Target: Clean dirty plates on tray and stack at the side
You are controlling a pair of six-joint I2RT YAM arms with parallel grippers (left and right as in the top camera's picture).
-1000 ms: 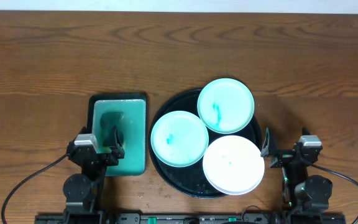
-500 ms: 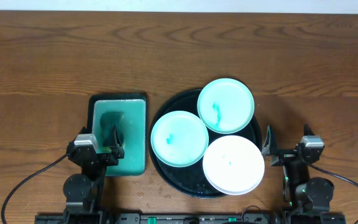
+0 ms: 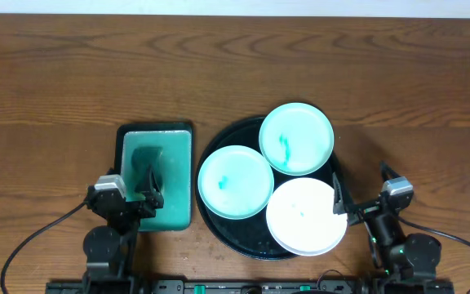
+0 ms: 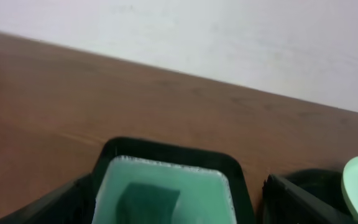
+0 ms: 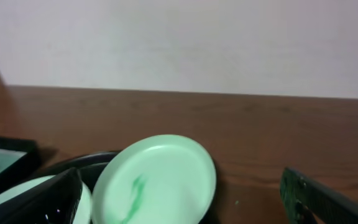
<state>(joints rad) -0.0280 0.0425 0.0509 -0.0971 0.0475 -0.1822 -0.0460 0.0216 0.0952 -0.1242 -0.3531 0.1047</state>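
Plates (image 3: 235,181) x3 on tray (image 3: 228,235), mint pair teal-smeared.

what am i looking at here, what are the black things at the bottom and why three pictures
Those are two robot arms at a wooden table, each ending in a two-finger gripper. The top-down picture comes from a fixed camera above. The other two come from small cameras on the wrists, looking out past the fingers.

On the table sits a round black tray holding three plates: a far mint-green plate and a near mint-green plate, both smeared teal, and a white plate. Left of it is a green rectangular tray with a sponge.

The left gripper is at the near end of the green tray, and the right gripper is at the white plate's right edge. Both are open and hold nothing.
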